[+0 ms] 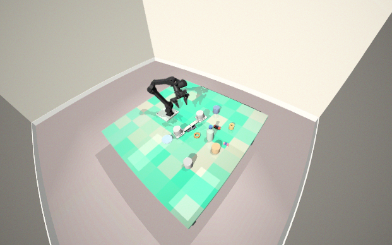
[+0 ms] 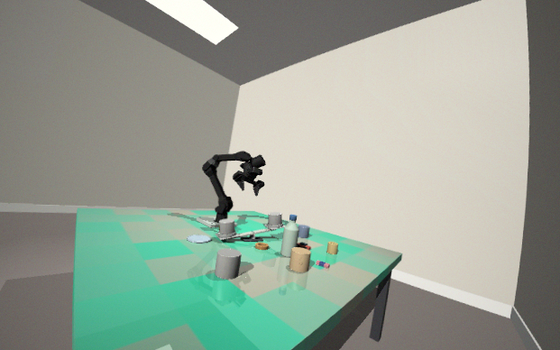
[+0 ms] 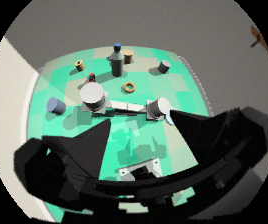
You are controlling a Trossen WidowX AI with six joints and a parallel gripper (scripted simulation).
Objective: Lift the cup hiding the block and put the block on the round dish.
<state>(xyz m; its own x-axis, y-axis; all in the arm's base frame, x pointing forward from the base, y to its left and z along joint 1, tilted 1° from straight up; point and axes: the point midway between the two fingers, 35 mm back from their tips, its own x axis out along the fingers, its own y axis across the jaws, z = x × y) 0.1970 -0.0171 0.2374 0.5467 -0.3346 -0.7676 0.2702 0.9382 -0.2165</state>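
Observation:
The small balance [image 1: 194,123] [image 2: 259,231] [image 3: 127,107] is tilted. Its end beside the dish is low and its far end is raised. A grey-white cup [image 1: 177,131] [image 2: 226,227] [image 3: 159,107] stands on the low end; an identical cup [image 1: 199,115] [image 2: 275,219] [image 3: 92,96] stands on the raised end. No block shows on the balance. The pale blue round dish [image 1: 166,139] [image 2: 199,239] [image 3: 170,119] lies beside the low end, partly hidden by a finger in the wrist view. My gripper [image 1: 182,105] [image 2: 250,192] [image 3: 139,116] is open and empty, high above the table on the arm-base side of the balance.
Beyond the balance stand a bottle [image 1: 210,134] [image 2: 289,239] [image 3: 117,65], an orange cup [image 1: 216,148] [image 2: 300,260], a grey cup [image 1: 187,163] [image 2: 228,263] and an orange ring [image 1: 194,136]. A blue cup [image 1: 216,109] [image 3: 56,106] stands near the raised end; a small yellow cylinder [image 1: 231,126] is farther out.

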